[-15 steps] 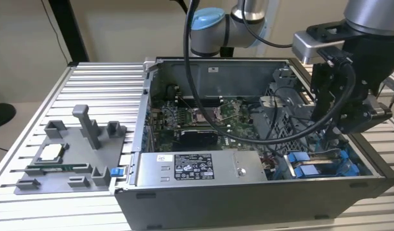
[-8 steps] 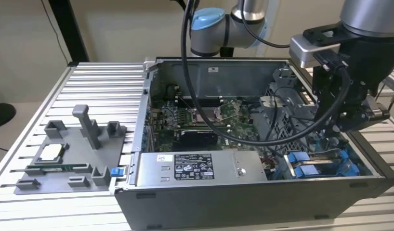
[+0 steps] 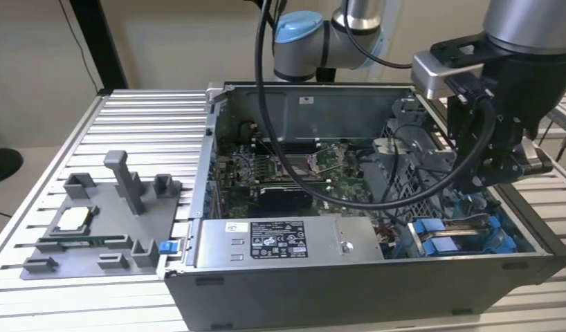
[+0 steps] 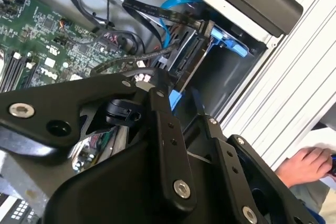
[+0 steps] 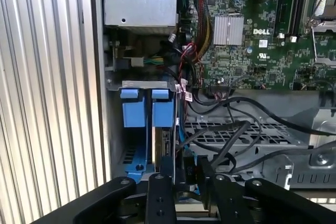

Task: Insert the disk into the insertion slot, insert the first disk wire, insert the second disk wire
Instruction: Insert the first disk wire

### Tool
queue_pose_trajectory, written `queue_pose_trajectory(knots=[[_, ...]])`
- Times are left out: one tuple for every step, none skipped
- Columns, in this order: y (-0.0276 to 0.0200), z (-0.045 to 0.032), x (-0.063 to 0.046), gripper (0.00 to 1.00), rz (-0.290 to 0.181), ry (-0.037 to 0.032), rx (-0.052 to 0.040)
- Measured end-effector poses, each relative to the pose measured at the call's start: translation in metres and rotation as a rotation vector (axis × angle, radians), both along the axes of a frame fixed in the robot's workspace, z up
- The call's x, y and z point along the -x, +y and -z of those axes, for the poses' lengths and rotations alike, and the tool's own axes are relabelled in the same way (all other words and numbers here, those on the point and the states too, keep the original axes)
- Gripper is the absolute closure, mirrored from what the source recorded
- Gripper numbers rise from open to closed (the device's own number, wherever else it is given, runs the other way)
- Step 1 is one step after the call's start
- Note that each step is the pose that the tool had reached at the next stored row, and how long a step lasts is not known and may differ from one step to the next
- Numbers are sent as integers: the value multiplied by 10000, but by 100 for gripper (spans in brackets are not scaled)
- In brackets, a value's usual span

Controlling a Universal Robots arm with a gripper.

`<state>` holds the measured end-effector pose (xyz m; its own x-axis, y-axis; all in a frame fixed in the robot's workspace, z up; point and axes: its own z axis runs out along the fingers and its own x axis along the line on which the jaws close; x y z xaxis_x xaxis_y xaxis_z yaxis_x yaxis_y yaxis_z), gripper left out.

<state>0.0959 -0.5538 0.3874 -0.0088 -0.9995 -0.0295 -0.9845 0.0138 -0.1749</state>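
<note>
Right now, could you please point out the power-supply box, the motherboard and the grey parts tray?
power-supply box (image 3: 264, 242), exterior view, its printed label.
motherboard (image 5: 231, 62), first wrist view, green board surface.
grey parts tray (image 3: 126, 228), exterior view, bare flat base.

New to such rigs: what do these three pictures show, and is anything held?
A robot arm reaches into an open computer case on a ribbed metal table. The exterior view looks on from outside; both wrist views ride on the arm and look past its black gripper into the case. A grey parts tray lies at the exterior view's left. The gripper hangs over the drive bay, where the disk sits in a blue carrier, a blue cable beside it. Whether it grips anything I cannot tell. A person's hand shows past the table's edge.
</note>
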Motion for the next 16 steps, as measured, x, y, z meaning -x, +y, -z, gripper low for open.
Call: queue_pose_trajectory(knots=[[0, 3, 0, 0, -1, -22, -45], [0, 6, 2, 0, 0, -45, -91], [0, 9, 3, 0, 0, -67, -135], [1, 12, 3, 0, 0, -89, -183], [1, 14, 3, 0, -1, -103, -222], [2, 17, 3, 0, -1, -111, -250], [3, 18, 3, 0, -1, -114, -254], [3, 19, 4, 0, 0, -115, -256], [6, 19, 4, 0, -1, -116, -255], [10, 18, 4, 0, -2, -116, -253], [13, 15, 4, 0, -9, -116, -253], [13, 14, 4, 0, -13, -116, -253], [13, 14, 4, 0, -15, -117, -255], [14, 13, 4, 0, -17, -116, -255], [14, 12, 4, 0, -19, -115, -253], [14, 12, 4, 0, -21, -115, -252]])
